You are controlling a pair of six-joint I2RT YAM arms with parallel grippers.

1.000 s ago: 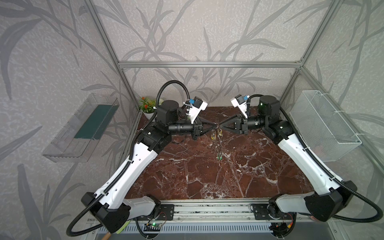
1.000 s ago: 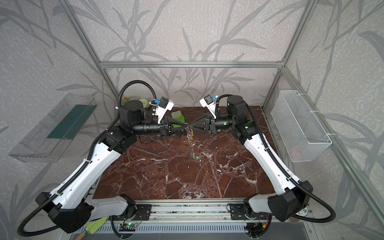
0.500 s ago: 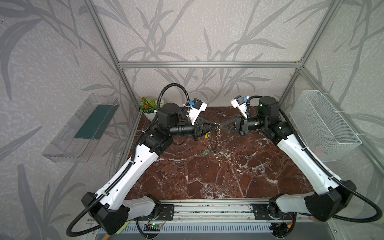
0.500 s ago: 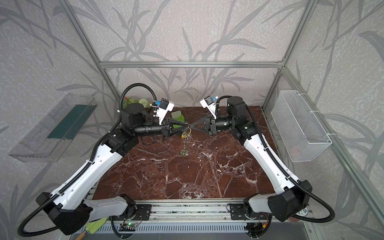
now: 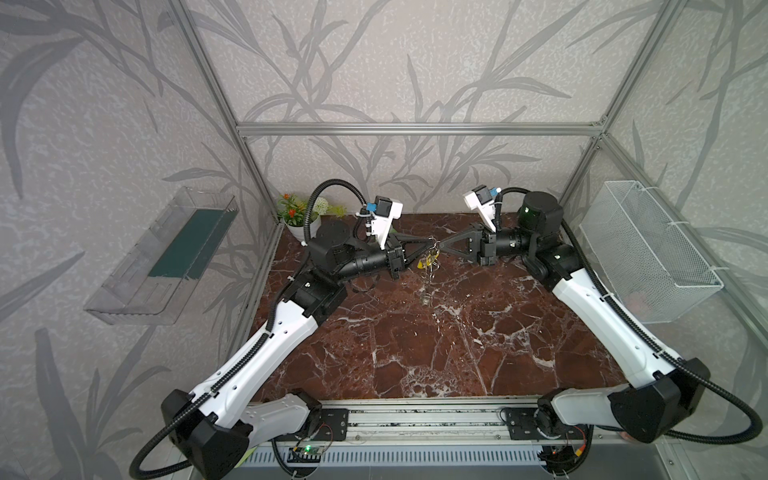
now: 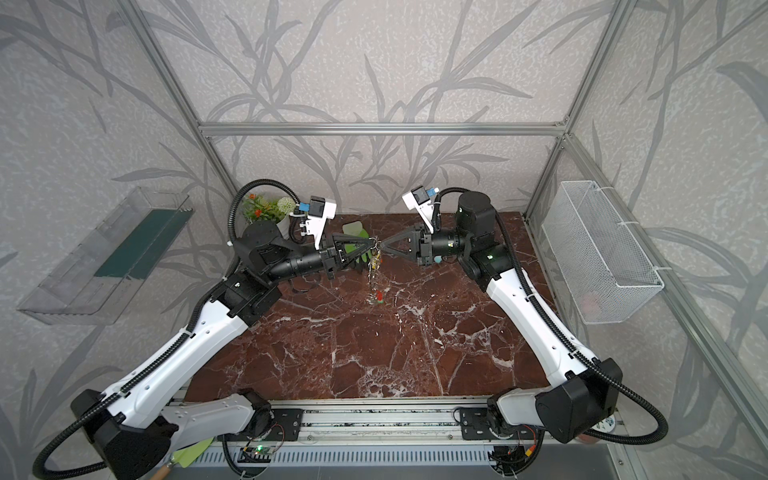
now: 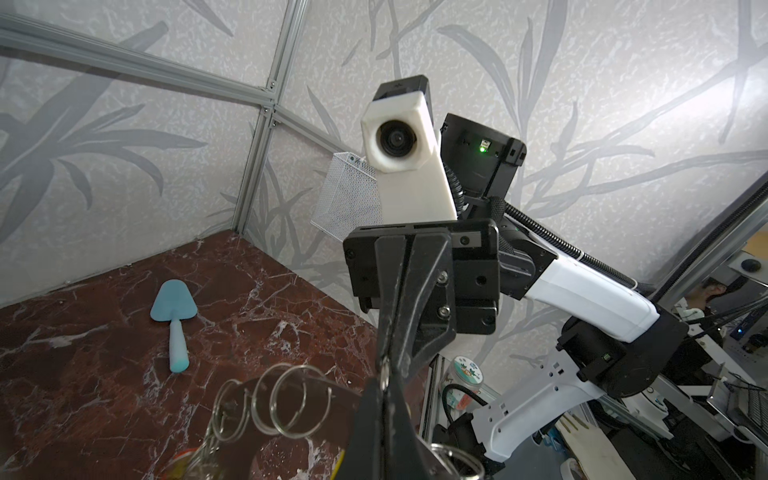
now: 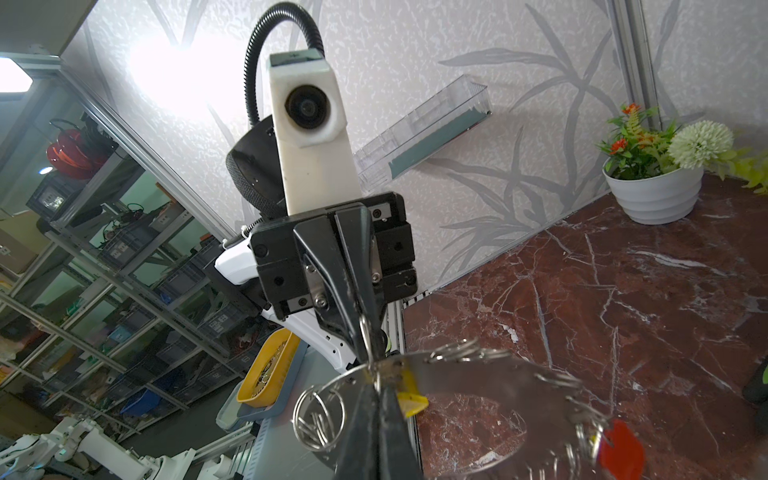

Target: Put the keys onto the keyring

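Observation:
Both grippers meet tip to tip above the back middle of the marble table (image 5: 415, 353). The keyring (image 8: 478, 374) is a flat grey ring with a wide hole and wire loops along its rim, and it hangs between them (image 5: 431, 254). My left gripper (image 5: 428, 241) (image 7: 384, 380) is shut on its rim. My right gripper (image 5: 441, 246) (image 8: 377, 374) is shut on the same spot from the opposite side. Keys hang from the loops: a yellow tag (image 8: 409, 400) (image 5: 424, 262) sits close to the grip and a red tag (image 8: 621, 449) (image 6: 379, 296) dangles lowest.
A potted plant (image 5: 297, 212) stands in the back left corner. A blue trowel (image 7: 174, 320) lies on the table. A green object (image 6: 353, 228) lies behind the left gripper. A wire basket (image 5: 648, 257) hangs on the right wall and a clear tray (image 5: 166, 257) on the left wall.
My right gripper has closed at the keyring's rim. The meeting point of the two grippers has risen slightly, and the dangling keys have swung.

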